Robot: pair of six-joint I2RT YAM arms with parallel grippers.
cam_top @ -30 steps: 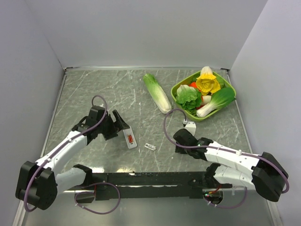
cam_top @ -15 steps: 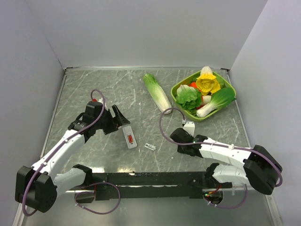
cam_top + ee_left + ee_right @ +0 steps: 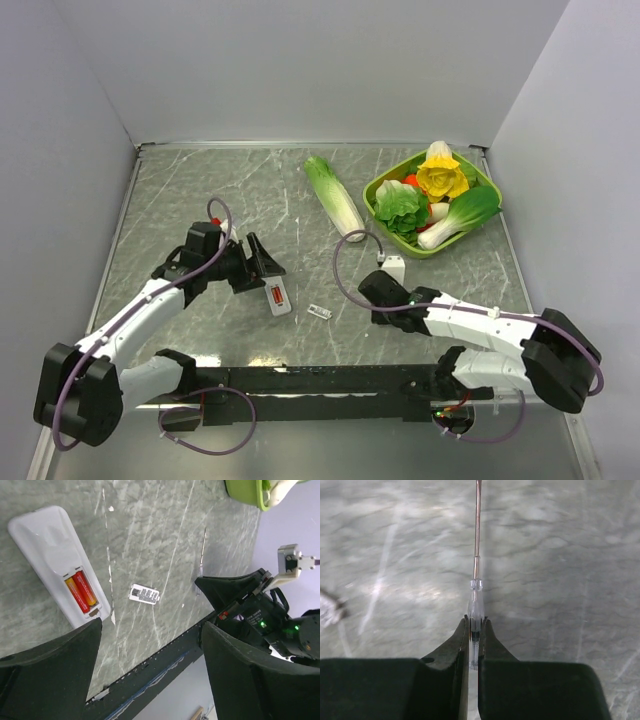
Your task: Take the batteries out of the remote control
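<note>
The white remote control (image 3: 275, 297) (image 3: 55, 562) lies back-up on the marble table, its compartment uncovered. Two red-and-yellow batteries (image 3: 80, 591) sit side by side inside it. My left gripper (image 3: 262, 266) (image 3: 150, 630) hovers just left of and over the remote, open, with nothing between its fingers. My right gripper (image 3: 372, 290) (image 3: 474, 625) is low over the table right of the remote, shut on the clear handle of a thin metal-shafted tool (image 3: 476, 605) (image 3: 202, 555) that points away from it.
The small whitish cover piece (image 3: 319, 312) (image 3: 144, 594) lies between the remote and the right gripper. A pale-green cabbage (image 3: 335, 198) and a green bowl (image 3: 488, 185) of vegetables sit at the back right. A black rail (image 3: 320, 378) runs along the near edge.
My right gripper has closed on the thin tool and shifted slightly left. The left gripper has swung a little toward the remote. The remote and cover have not moved.
</note>
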